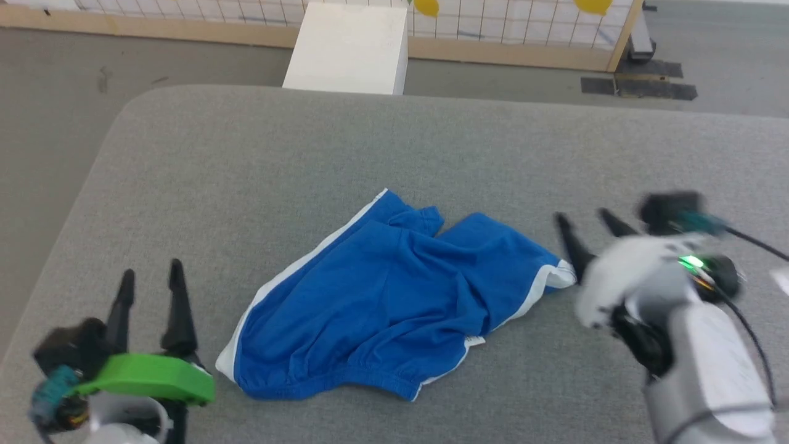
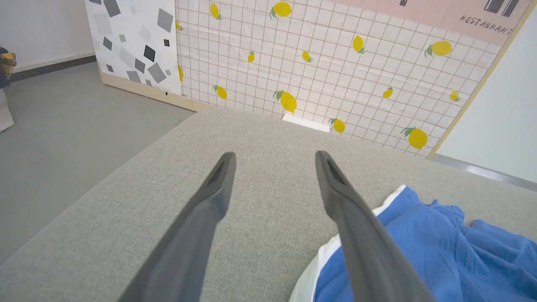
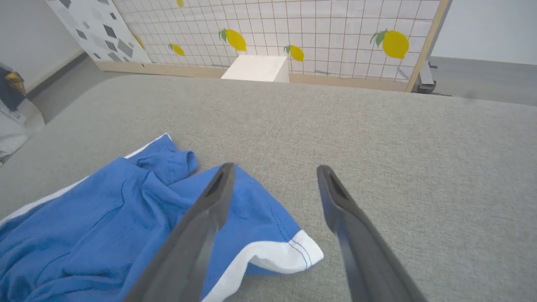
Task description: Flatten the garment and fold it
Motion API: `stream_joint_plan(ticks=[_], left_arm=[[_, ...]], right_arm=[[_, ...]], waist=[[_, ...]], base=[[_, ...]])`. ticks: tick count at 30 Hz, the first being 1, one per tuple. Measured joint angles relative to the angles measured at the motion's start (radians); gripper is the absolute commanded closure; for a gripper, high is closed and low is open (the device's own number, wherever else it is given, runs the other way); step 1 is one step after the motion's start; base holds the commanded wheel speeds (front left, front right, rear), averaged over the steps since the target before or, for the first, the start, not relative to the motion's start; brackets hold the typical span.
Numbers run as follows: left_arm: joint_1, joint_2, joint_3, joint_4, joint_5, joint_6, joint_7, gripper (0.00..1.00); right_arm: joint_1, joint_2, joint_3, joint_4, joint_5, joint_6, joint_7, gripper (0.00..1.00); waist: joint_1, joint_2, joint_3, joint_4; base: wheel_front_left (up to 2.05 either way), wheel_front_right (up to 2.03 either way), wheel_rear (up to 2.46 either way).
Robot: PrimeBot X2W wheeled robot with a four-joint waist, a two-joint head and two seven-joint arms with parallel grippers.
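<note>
The garment [image 1: 382,296], bright blue shorts with white edge trim, lies rumpled in the middle of the grey padded table [image 1: 259,160], waistband toward me. My left gripper [image 1: 151,277] stands open just left of the shorts' waistband corner, holding nothing. In the left wrist view the left gripper [image 2: 275,161] spreads over bare table, with the garment [image 2: 419,251] at the lower right. My right gripper [image 1: 582,222] is open beside the white-trimmed leg hem at the right. The right wrist view has the right gripper [image 3: 272,172] above that hem of the garment [image 3: 126,218], empty.
A white box [image 1: 348,46] stands on the floor beyond the table's far edge, in front of a lemon-patterned grid panel [image 2: 335,63]. Grey floor lies to the left of the table. Dark tape patches [image 1: 641,86] mark the floor at the far right.
</note>
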Motion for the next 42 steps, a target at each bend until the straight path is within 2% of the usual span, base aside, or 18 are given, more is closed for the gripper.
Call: stream_joint_plan(ticks=[5,10,16,22,24,25,26,31,35,42], left_arm=[[0.002,-0.039,-0.037,0.065,0.016,-0.002,-0.075,0.00],[-0.042,-0.053,-0.055,0.118,0.015,-0.027,-0.095,0.00],[-0.109,-0.057,-0.061,0.162,0.015,-0.045,-0.112,0.00],[-0.128,-0.063,-0.063,0.205,0.015,-0.057,-0.115,0.00],[-0.128,-0.064,-0.061,0.213,0.015,-0.062,-0.116,0.00],[-0.128,-0.066,-0.060,0.218,0.015,-0.063,-0.116,0.00],[-0.128,-0.068,-0.059,0.224,0.015,-0.063,-0.116,0.00],[-0.127,-0.071,-0.051,0.232,0.015,-0.066,-0.117,0.00],[-0.123,-0.071,-0.044,0.225,0.018,-0.066,-0.119,0.00],[-0.082,-0.069,-0.043,0.212,0.037,-0.061,-0.119,0.00]], right_arm=[[-0.167,0.001,0.159,0.109,-0.036,0.000,0.157,0.00],[-0.339,0.001,0.277,0.257,-0.068,0.000,0.243,0.00],[-0.457,0.002,0.368,0.417,-0.073,0.000,0.272,0.00],[-0.469,0.002,0.423,0.517,-0.045,0.000,0.272,0.00],[-0.472,0.002,0.425,0.530,-0.033,0.000,0.267,0.53],[-0.475,0.001,0.420,0.532,-0.025,0.000,0.252,0.88],[-0.476,0.002,0.412,0.536,-0.020,0.000,0.231,1.00],[-0.476,0.005,0.300,0.545,-0.006,0.000,0.107,1.00],[-0.443,0.003,0.142,0.528,-0.029,0.000,0.009,1.00],[-0.171,-0.002,-0.106,0.353,-0.081,0.000,-0.045,1.00]], waist=[[0.0000,0.0000,0.037,0.014],[0.0000,0.0000,0.081,0.048],[0.0001,0.0000,0.138,0.112],[0.0000,0.0000,0.177,0.172],[0.0000,0.0000,0.186,0.181],[0.0000,0.0000,0.187,0.183],[0.0001,0.0000,0.187,0.183],[0.0001,0.0000,0.173,0.165],[0.0001,0.0000,0.144,0.136],[0.0000,0.0000,0.074,0.057]], base=[[0.00,0.00,0.00],[0.00,0.00,0.00],[0.00,0.00,0.00],[0.00,0.00,0.00],[0.00,0.00,0.00],[0.00,0.00,0.00],[0.00,0.00,0.00],[0.00,0.00,0.00],[0.00,0.00,0.00],[0.00,0.00,0.00]])
